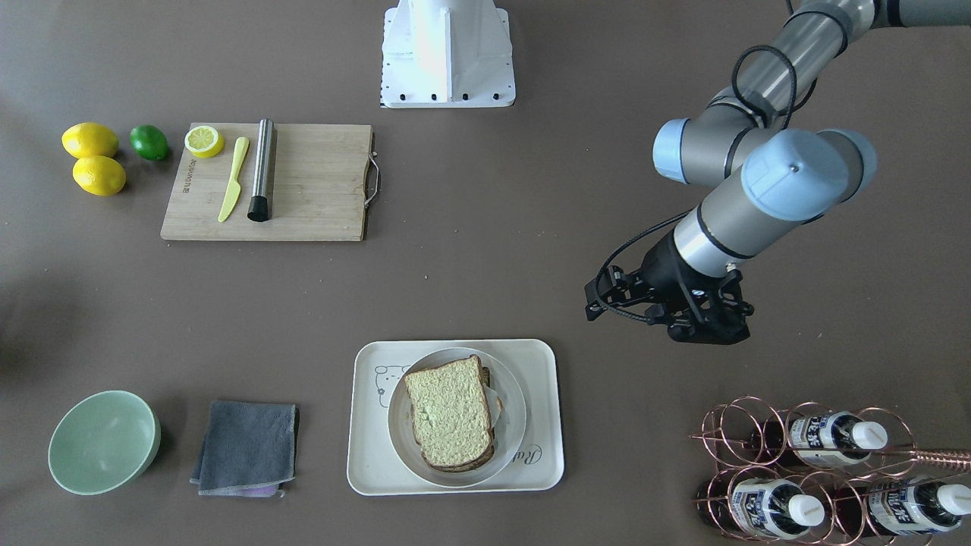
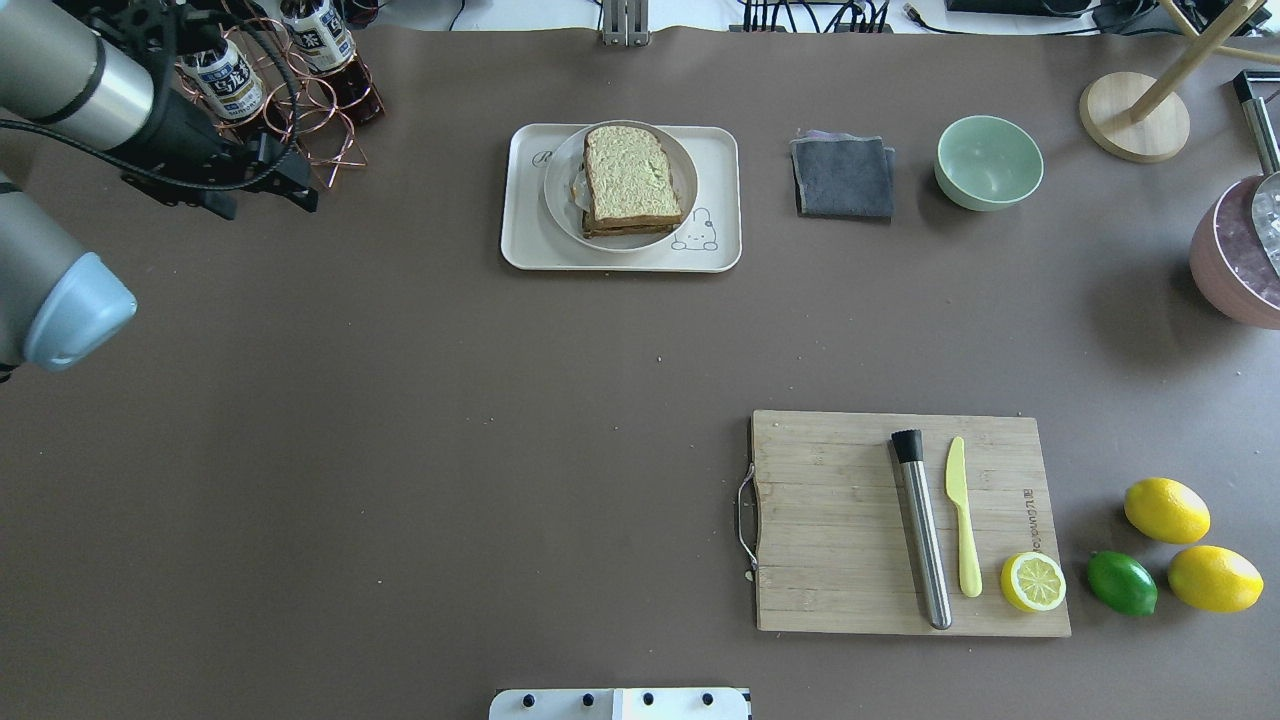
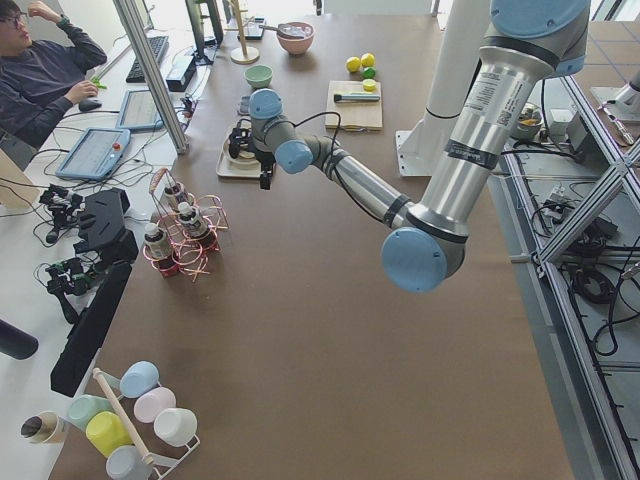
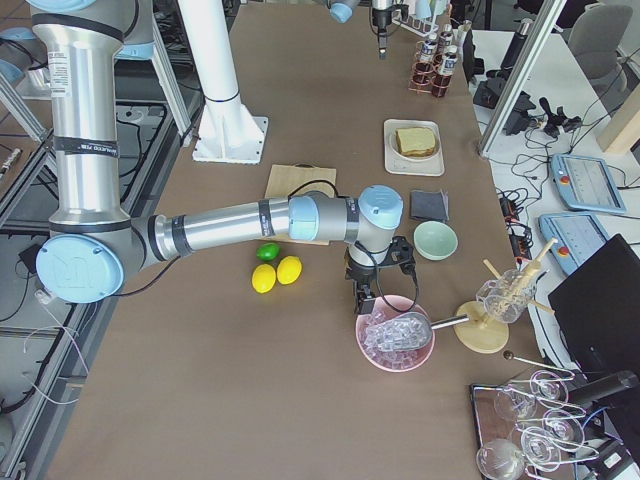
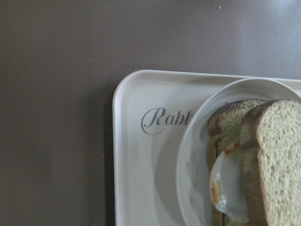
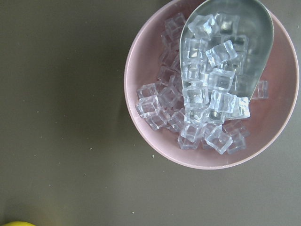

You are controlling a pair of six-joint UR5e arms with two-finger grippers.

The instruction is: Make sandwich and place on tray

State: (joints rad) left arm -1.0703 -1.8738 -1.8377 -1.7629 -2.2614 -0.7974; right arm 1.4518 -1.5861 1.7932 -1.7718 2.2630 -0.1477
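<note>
The sandwich (image 1: 451, 413) lies on a white round plate (image 1: 512, 425) that rests on the cream tray (image 1: 372, 455) at the table's operator side. It also shows in the overhead view (image 2: 630, 175). In the left wrist view the tray (image 5: 136, 165) shows its "Rabbit" script, with white egg (image 5: 228, 183) poking out between the slices (image 5: 277, 155). My left gripper (image 1: 709, 330) hangs above bare table beside the tray, apart from it; it is open. My right gripper (image 4: 363, 300) hovers over a pink bowl of ice; it is open.
A copper rack of bottles (image 1: 819, 470) stands close to the left gripper. A wooden cutting board (image 1: 318, 182) holds a steel muddler, a yellow knife and a lemon half. Lemons and a lime (image 1: 149, 142), a green bowl (image 1: 102, 440) and a grey cloth (image 1: 246, 447) lie around.
</note>
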